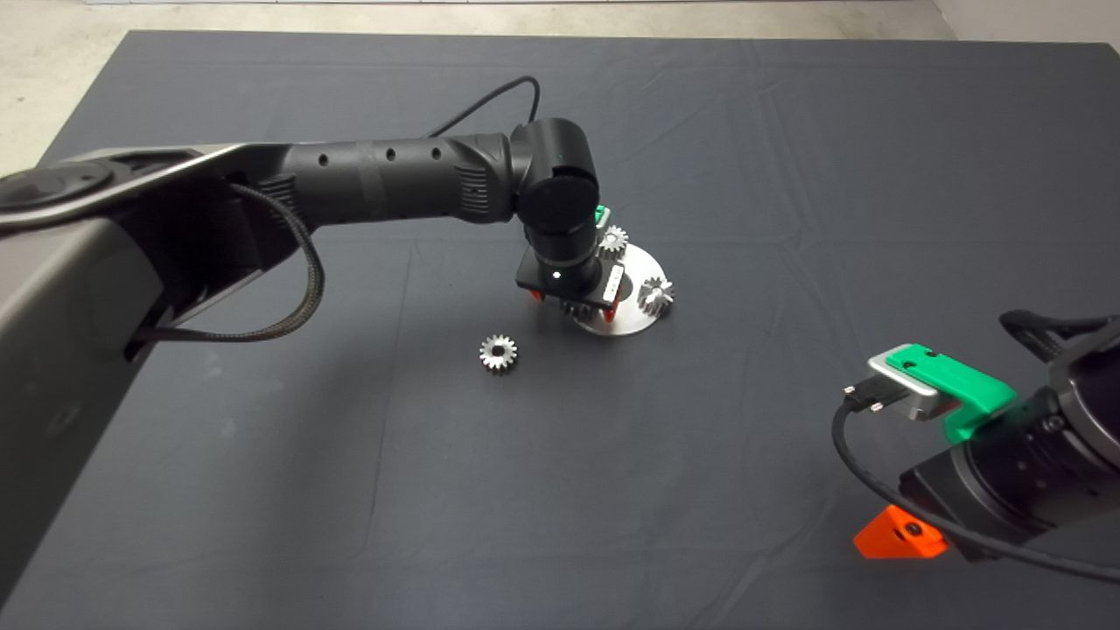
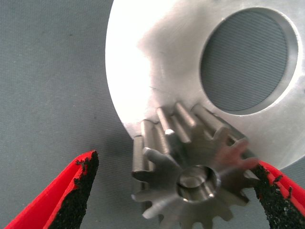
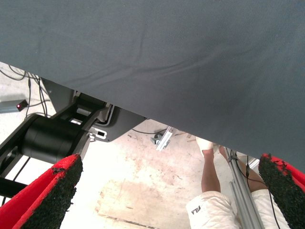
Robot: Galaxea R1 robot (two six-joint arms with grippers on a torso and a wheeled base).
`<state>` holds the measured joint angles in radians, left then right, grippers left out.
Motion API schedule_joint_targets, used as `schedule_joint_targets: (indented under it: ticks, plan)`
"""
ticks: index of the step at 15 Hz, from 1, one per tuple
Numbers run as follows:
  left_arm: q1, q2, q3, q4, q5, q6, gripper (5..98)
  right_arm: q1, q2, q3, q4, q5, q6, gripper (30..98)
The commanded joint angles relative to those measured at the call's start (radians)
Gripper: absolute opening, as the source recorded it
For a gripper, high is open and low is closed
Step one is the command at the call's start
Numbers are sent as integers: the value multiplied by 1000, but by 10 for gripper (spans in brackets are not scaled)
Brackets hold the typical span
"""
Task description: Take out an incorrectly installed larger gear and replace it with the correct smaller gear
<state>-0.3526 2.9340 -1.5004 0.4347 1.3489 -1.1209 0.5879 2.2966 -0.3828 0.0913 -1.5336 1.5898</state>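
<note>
The larger gear, silver with long pointed teeth, sits on the round metal plate near its rim. My left gripper is open astride it; one pad touches its teeth and the other stands apart. In the head view this gripper hangs over the plate's near-left edge, and the larger gear only peeks out beneath it. The smaller gear, with short teeth, lies loose on the mat left of the plate. My right gripper is parked open at the lower right.
Two more gears stand on the plate, one at its far side and one at its right. The plate has a round hole. The right wrist view shows the mat's edge, the floor and a person's leg.
</note>
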Motion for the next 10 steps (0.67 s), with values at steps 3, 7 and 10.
schedule_joint_targets:
  ticks: [3, 7, 10]
  plan:
    - [-22, 3, -15, 10, -4, -25, 799, 23, -4, 1, -2, -124, -5, 976]
    - [-22, 4, -9, 29, -4, -39, 799, 23, -4, 1, -2, -124, -5, 976]
    - [-33, 4, -1, 29, -4, -40, 799, 23, -3, 1, -4, -124, -7, 976]
